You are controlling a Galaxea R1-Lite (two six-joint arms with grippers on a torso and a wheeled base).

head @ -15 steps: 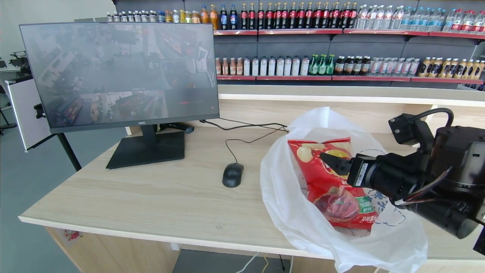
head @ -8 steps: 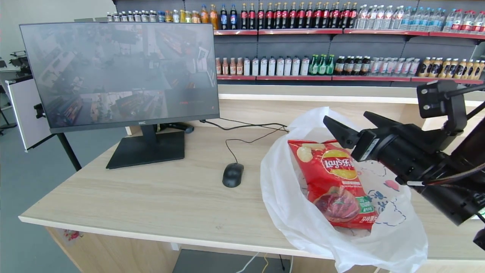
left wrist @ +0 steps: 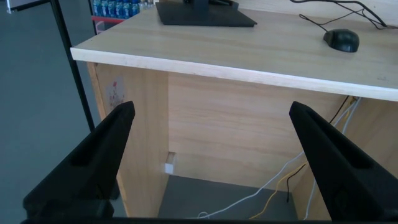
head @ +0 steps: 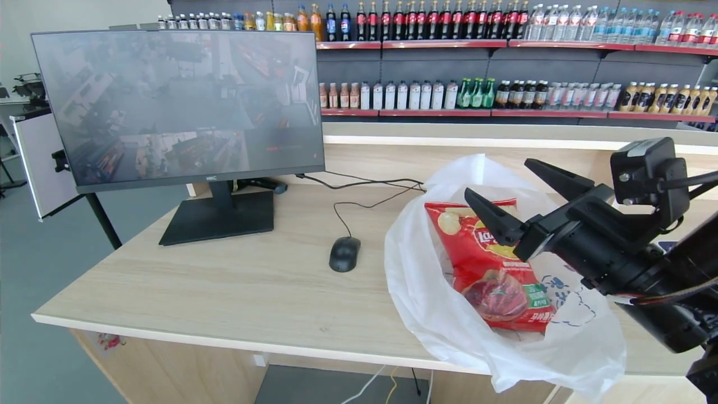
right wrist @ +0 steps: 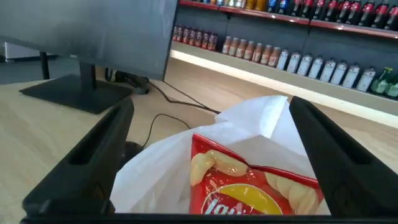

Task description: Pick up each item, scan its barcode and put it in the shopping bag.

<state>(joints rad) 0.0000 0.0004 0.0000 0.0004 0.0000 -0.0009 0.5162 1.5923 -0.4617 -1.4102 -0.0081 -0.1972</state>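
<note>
A red bag of chips (head: 493, 264) lies inside the white plastic shopping bag (head: 426, 280) at the right of the wooden desk. My right gripper (head: 498, 178) hovers open just above the chips, with nothing between its fingers. In the right wrist view the right gripper (right wrist: 211, 102) frames the chips (right wrist: 249, 186) and the shopping bag's mouth (right wrist: 161, 168) below it. My left gripper (left wrist: 211, 109) is open and holds nothing. It sits low in front of the desk, slightly above the level of the desk top.
A monitor (head: 179, 106) on a black stand fills the desk's left rear. A black mouse (head: 344, 253) with its cable lies mid-desk. A raised counter ledge (head: 505, 140) and shelves of bottles (head: 505, 95) run behind. Bare desk top spreads left of the bag.
My right gripper has risen off the chips and drawn back, fingers spread; the chips stay in the shopping bag. The head view has shifted slightly.
</note>
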